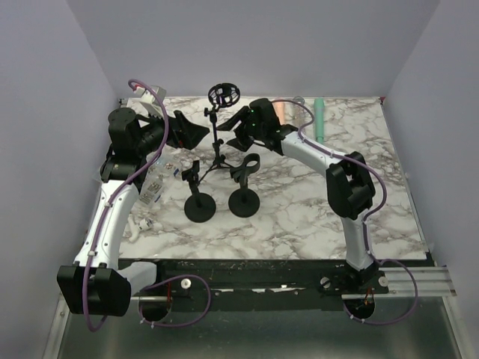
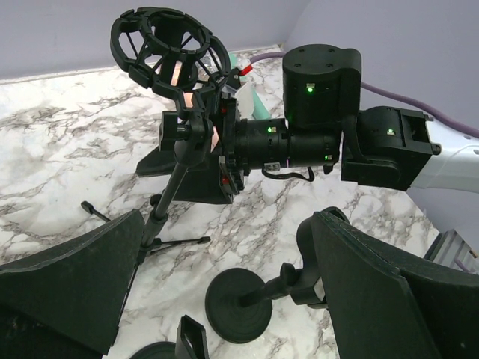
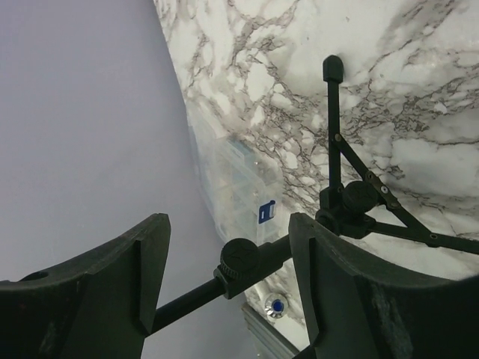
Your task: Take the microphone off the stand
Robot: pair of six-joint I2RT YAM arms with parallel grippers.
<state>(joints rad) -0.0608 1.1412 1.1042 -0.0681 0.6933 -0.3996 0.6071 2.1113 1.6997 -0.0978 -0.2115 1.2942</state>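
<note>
A black tripod stand point(image 1: 217, 146) stands mid-table with a round shock mount point(image 1: 223, 93) on top. The mount point(image 2: 168, 48) looks empty, and I see no microphone in it. My right gripper point(image 1: 238, 129) is open, its fingers near the stand's pole well below the mount. In the right wrist view the pole and its knob point(image 3: 247, 262) pass beyond the fingertips without touching them. My left gripper point(image 1: 191, 131) is open and empty, left of the stand. It looks across at the stand point(image 2: 176, 179) and the right gripper point(image 2: 202, 138).
Two short round-base stands point(image 1: 200, 206) point(image 1: 244, 200) with clips stand in front of the tripod. A clear plastic box point(image 1: 153, 183) lies at the left edge. A green cylinder point(image 1: 319, 118) and a peach one point(image 1: 278, 111) lie at the back. Walls enclose three sides.
</note>
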